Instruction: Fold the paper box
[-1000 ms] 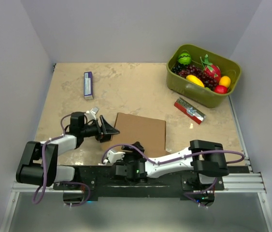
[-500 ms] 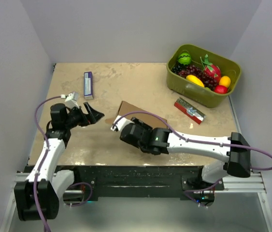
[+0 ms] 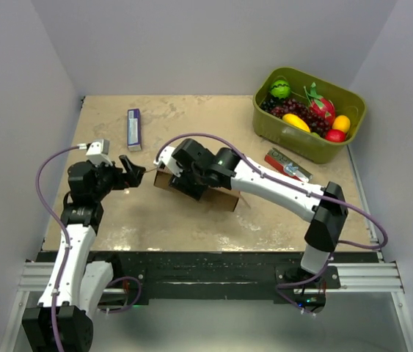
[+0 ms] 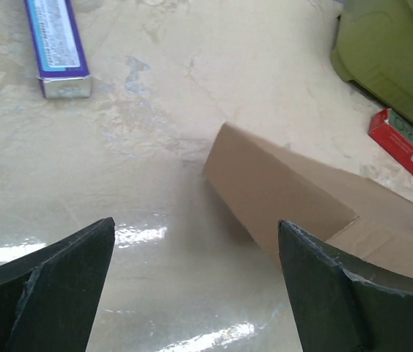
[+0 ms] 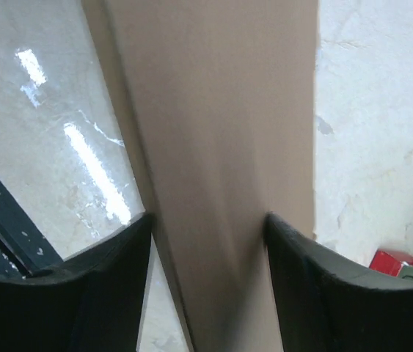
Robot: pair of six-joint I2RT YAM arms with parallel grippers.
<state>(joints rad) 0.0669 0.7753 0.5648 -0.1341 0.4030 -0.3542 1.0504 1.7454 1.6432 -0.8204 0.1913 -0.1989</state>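
Observation:
The paper box (image 3: pixel 223 197), plain brown cardboard, stands tilted on its edge at the middle of the table. My right gripper (image 3: pixel 185 177) is shut on it, reaching in from the right. In the right wrist view a brown panel (image 5: pixel 221 139) fills the gap between the two dark fingers (image 5: pixel 103 279), which touch it on both sides. My left gripper (image 3: pixel 135 172) hovers open just left of the box, apart from it. The left wrist view shows the box's folded corner (image 4: pixel 279 191) ahead of the wide open gripper (image 4: pixel 195 224), with nothing between the fingers.
An olive-green bin (image 3: pixel 294 136) of fruit sits at the back right. A red packet (image 3: pixel 287 167) lies in front of it, also seen as a red packet (image 4: pixel 404 147) from the left wrist. A purple carton (image 3: pixel 134 129) lies at the back left.
My right arm has swung from the near edge to mid-table, and the box went from lying flat to standing tilted. My left gripper has let go, opened wide and pulled back left.

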